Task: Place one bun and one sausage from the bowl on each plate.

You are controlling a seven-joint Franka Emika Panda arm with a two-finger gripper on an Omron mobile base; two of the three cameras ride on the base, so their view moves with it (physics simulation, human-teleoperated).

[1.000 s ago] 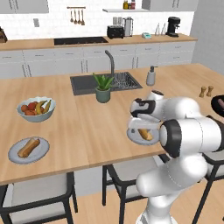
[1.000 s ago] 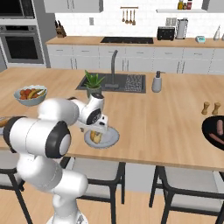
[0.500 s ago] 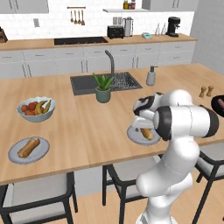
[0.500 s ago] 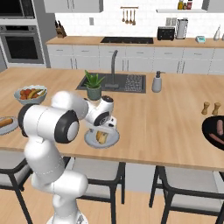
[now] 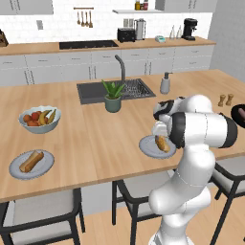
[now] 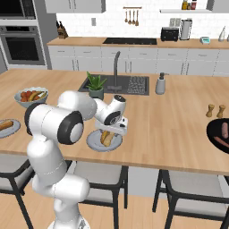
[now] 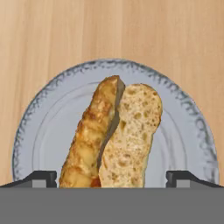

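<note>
The near light-grey plate [image 7: 48, 131] carries a split bun [image 7: 118, 127], toasted crust on one half and crumb showing on the other. My gripper [image 7: 111, 179] hangs straight over it, open, one fingertip [image 7: 41, 178] on each side and both clear of the bread. That same plate [image 5: 147, 148] and gripper [image 5: 160, 135] sit at the counter's front edge; from the right side I see plate [image 6: 94, 142], bun [image 6: 106, 137] and gripper [image 6: 114, 132]. The black bowl [image 6: 214, 136] with sausages [image 6: 222, 129] lies far right. The second plate [image 5: 19, 168] far left bears a bun [image 5: 32, 160].
A pale fruit bowl [image 5: 39, 119] stands behind the left plate. A potted plant [image 5: 113, 97], the sink [image 5: 95, 91] and a soap dispenser [image 5: 165, 83] are mid-counter. Salt and pepper shakers [image 5: 225, 99] stand near the black bowl [image 5: 238, 114]. Chairs line the front edge.
The arm's elbow has swung toward the black bowl's side while the hand stayed over the near plate. The bun lies further right on the plate than before.
</note>
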